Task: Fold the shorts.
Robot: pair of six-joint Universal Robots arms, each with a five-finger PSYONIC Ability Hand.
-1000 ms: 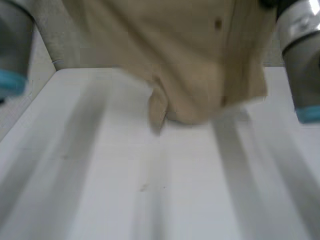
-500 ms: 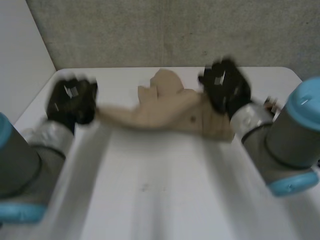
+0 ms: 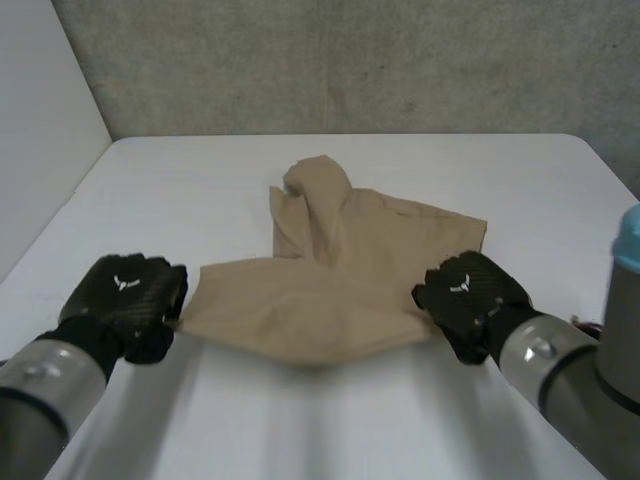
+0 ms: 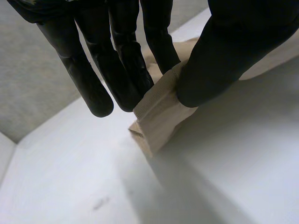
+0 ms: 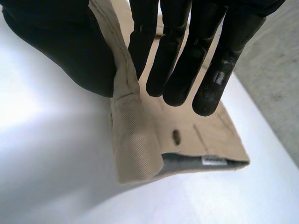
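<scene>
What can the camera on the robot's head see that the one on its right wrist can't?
Head view: the whole shorts lying on the white table, one leg bunched up at the far side, and the left robot hand at a near corner. Right wrist view: up close, thumb and fingers pinching the waistband, plus a buttonhole and grey lining with a small label. Both: the right robot hand on a corner of the shorts.
</scene>
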